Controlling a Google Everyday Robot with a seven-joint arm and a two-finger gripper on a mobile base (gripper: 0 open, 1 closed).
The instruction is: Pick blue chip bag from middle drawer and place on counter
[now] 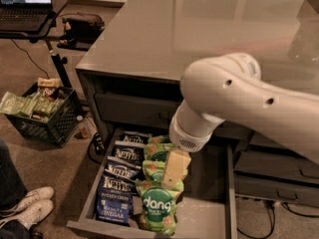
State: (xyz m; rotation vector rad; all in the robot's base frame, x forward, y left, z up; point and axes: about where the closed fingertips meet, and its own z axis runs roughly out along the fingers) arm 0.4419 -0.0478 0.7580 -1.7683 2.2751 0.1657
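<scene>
The middle drawer (209, 218) is pulled open below the counter (199, 29). A row of several navy blue chip bags (115, 193) lies along its left side. A row of green "dang" bags (158, 208) lies beside them to the right. My gripper (174, 169) hangs from the white arm over the green bags, near the middle of the drawer, right of the blue bags. It looks like one pale yellowish block pointing down. It holds no bag that I can see.
A black crate (42, 118) of snack bags stands on the floor at left. A stand with a laptop (25, 4) is behind it. White shoes (30, 208) are at bottom left. More drawers (279, 183) sit to the right.
</scene>
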